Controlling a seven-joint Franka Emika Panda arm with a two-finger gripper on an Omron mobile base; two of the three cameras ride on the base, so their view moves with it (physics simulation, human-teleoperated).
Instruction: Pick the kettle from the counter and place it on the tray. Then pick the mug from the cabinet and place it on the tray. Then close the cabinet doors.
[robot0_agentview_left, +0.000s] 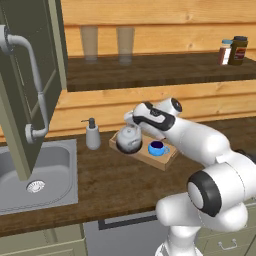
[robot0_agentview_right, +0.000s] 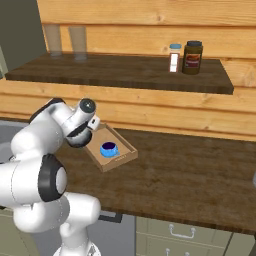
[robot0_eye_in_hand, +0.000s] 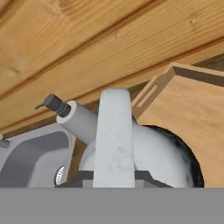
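The kettle (robot0_agentview_left: 129, 139) is gripped at its handle by the nearly closed pincer (robot0_agentview_left: 131, 120) above the tray's (robot0_agentview_left: 167, 159) left edge, beside the mug (robot0_agentview_right: 108, 149).

One squat silvery-grey metal kettle (robot0_agentview_left: 129, 138) in the pincer; one bright blue round mug (robot0_agentview_left: 157, 148) on one light-wood tray (robot0_agentview_left: 165, 161). Two translucent drinking glasses (robot0_agentview_left: 90, 43) up on the shelf, two jars (robot0_agentview_left: 239, 50) at its right end. One grey soap pump bottle (robot0_agentview_left: 92, 134), one steel sink (robot0_agentview_left: 50, 175), one open grey-green cabinet door (robot0_agentview_left: 20, 100).
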